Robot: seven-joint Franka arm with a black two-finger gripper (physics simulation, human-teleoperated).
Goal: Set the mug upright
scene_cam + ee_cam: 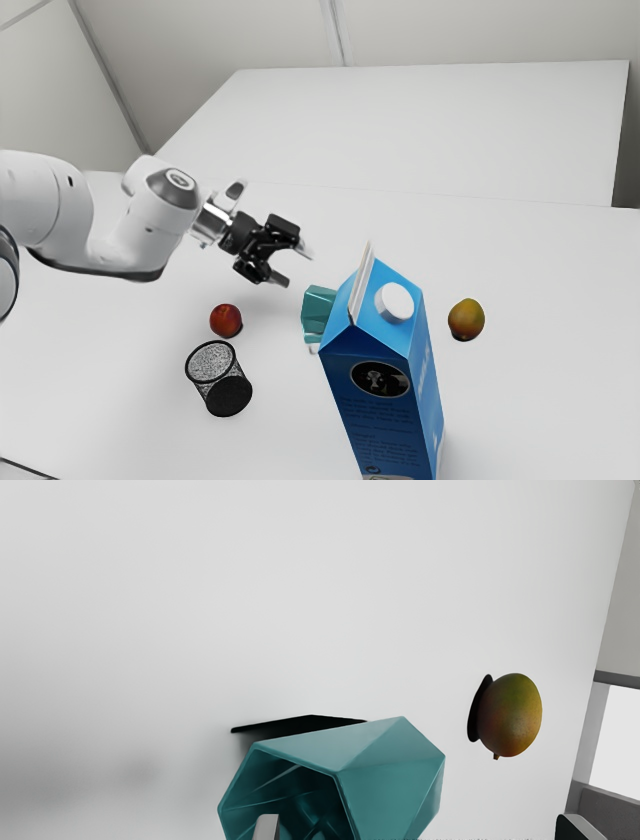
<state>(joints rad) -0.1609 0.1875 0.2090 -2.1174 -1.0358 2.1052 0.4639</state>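
"Two objects lie leftmost in the exterior view: a black mesh cup (218,378), tilted, and a red fruit (227,320) close by. Next item?"

"The gripper (296,267). Its fingers (267,827) stand wide apart and have hold of nothing; in the wrist view one tip overlaps the mug's mouth."

"Position of the mug (390,780)?"

"On its side on the table (280,430), just right of the gripper in the exterior view, partly hidden by the blue carton (385,350). Not upright. Handle: cannot tell."

"Expected handling?"

"Judged stiff and fairly light, probably glazed ceramic. The smooth, slanting facets could slip under a loose grip, and the rim could chip if knocked."

"Recommended hold?"

"Opposite outer walls, part-way along the body, pads flat to the facets. Failing that, one wall near the rim, pinched gently from inside and out. Either way, it should be turned mouth-up and lowered softly onto its base."

"Furthest right?"

"A mango (466,319), well apart from the mug. No obstruction from it."
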